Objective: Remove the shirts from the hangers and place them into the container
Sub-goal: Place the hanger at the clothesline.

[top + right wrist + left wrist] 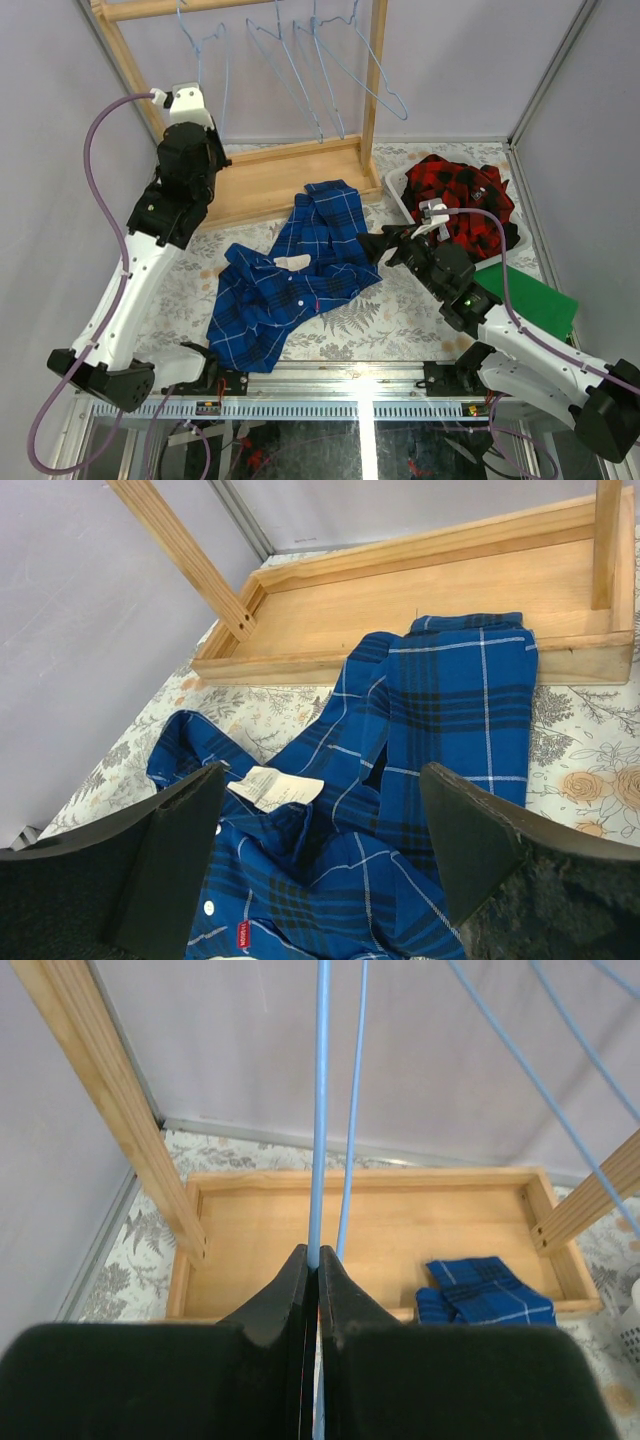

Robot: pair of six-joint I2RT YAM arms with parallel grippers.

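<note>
Holding your left pincer (318,1260) clamped on a hanger (321,1110), you hung your right pincer (322,780) agape over the blue shirt (290,280) on the worktop (400,320), which likely next needed gripping and carrying to the basket (397,184).

Wooden rack (285,180) on a floral tablecloth (400,322), flat green cloth (542,302) well apart from it.

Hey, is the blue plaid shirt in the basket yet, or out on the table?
Out. The blue plaid shirt lies crumpled on the table, one end on the rack base, apart from the basket.
</note>
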